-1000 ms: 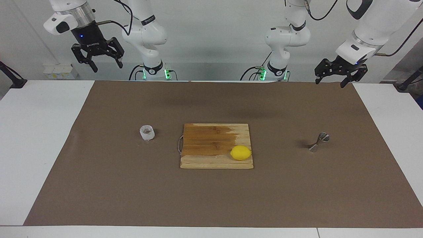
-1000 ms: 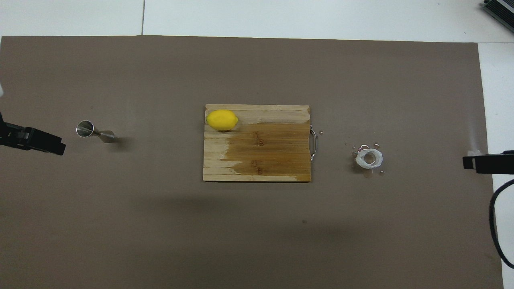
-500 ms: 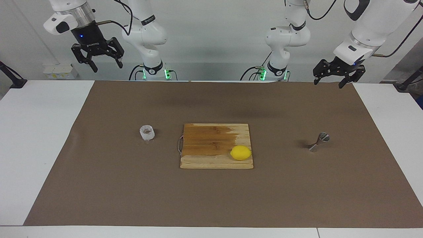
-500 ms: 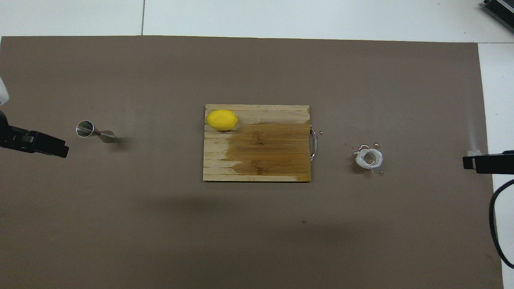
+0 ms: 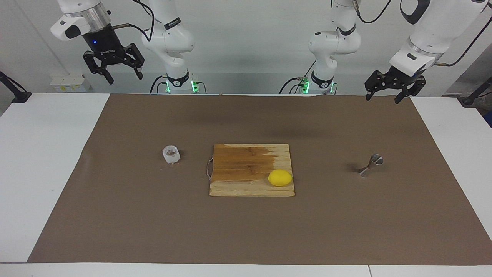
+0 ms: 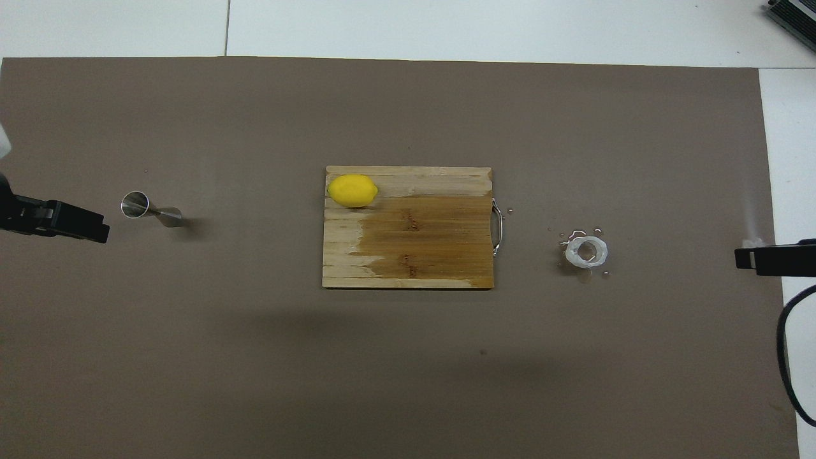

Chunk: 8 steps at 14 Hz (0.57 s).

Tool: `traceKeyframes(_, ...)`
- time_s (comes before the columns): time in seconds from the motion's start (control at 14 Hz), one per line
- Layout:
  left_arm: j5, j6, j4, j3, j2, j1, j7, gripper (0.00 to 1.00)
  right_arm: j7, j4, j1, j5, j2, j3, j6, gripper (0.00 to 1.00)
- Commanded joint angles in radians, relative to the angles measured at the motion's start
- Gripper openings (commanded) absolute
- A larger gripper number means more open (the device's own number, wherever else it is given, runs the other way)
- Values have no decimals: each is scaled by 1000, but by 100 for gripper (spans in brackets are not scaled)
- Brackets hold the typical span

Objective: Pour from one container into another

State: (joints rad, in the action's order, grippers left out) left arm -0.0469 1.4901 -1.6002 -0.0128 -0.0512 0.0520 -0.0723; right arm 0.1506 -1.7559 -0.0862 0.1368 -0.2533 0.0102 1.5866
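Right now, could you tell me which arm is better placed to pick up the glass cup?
Right, probably. The cup stands toward the right arm's end, and the open right hand hangs up at that end. The left hand is nearer the jigger.

A brown mat [image 5: 246, 231] is spread over the white desk [image 5: 42, 161]. At its middle a wooden cutting board [image 5: 246, 161] is laid, and a lemon [image 5: 280, 177] is seen on the board's corner toward the left arm's end. A clear glass cup [image 5: 171, 154] is set upright on the mat toward the right arm's end, apart from the board. A steel jigger [image 5: 371, 165] is placed toward the left arm's end. The left hand [image 5: 385, 95] is held open in the air above the mat's edge by the robots. The right hand [image 5: 123, 76] is held open, raised high.
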Motion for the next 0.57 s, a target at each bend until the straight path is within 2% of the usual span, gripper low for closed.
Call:
traceKeyframes(0.0,-59,18,-20,7,16,-14,132,100,14,4,-10,21,-6,4,-17,100)
traceKeyframes(0.29,-158,-10,55,8,131,-95,386,100,14,4,-10,21,-6,4,-16,100)
traceKeyframes(0.5,-208,-40,140,10,244,-138,534,100,14,4,-10,21,-6,4,-16,100)
